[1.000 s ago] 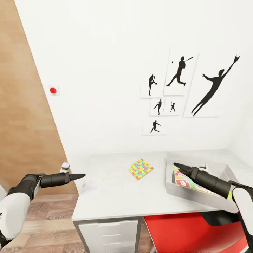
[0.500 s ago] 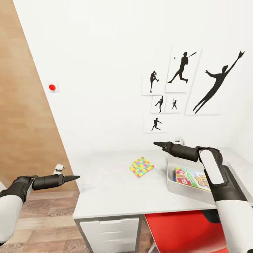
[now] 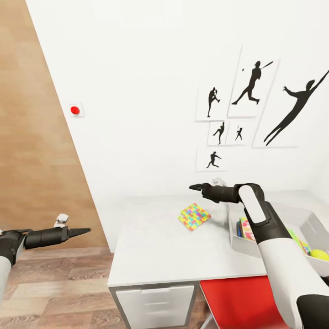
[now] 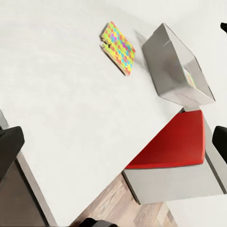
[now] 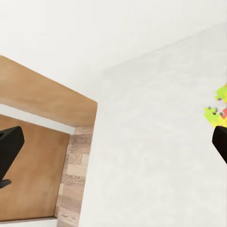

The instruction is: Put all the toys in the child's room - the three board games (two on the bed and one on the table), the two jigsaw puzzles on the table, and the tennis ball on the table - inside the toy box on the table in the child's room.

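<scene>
Right jaws empty above flat multicoloured jigsaw puzzle on table.

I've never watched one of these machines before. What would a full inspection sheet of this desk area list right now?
Surface: pale table, mostly bare, with white drawers beneath.
Job's things: one jigsaw puzzle lies flat on the table, outside the toy box; the toy box holds a tennis ball and a colourful board game.
Clutter: nothing seen.
Grippers: right gripper hovers above the table behind the puzzle, its fingers apart in the right wrist view, empty; left gripper hangs off the table's edge over the floor, fingers apart in the left wrist view, empty.
Cables: nothing seen.
Surroundings: white wall with baseball-player prints, red wall button, wooden door, red seat under the table.
</scene>
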Tool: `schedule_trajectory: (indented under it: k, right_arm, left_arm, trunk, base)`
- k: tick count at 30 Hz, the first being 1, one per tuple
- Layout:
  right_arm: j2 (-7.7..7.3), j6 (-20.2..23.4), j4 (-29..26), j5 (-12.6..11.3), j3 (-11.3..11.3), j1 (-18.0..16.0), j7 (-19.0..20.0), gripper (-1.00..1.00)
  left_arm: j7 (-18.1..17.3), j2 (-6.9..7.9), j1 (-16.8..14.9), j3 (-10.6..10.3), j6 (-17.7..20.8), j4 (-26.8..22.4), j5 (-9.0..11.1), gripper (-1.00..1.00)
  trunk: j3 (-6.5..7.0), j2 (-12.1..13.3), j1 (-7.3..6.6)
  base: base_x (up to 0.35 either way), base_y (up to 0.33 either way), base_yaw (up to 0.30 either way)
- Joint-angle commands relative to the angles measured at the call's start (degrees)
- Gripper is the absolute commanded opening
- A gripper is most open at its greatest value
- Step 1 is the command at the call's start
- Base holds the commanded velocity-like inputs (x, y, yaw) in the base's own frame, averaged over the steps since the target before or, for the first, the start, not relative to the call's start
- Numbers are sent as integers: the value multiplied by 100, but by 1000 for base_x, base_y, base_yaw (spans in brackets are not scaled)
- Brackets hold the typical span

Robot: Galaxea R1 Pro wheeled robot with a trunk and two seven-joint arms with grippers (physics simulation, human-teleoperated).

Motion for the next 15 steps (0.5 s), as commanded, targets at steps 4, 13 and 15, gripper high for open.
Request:
schedule_trajectory:
  k: [4,13,15]
  right_arm:
    - [15,15,53,29,22,-34,-41,100]
    - [20,15,88,46,38,-43,-117,100]
    - [19,15,77,48,38,-43,-192,100]
  left_arm:
    - [-39,80,-3,43,57,2,-6,100]
    - [-39,109,-1,45,57,3,38,100]
    - [-39,110,-1,44,58,3,34,100]
  trunk:
    - [-22,-13,5]
    - [-27,-13,5]
    - [-27,-13,5]
  base:
    - [53,27,0]
    - [11,6,0]
    - [5,6,0]
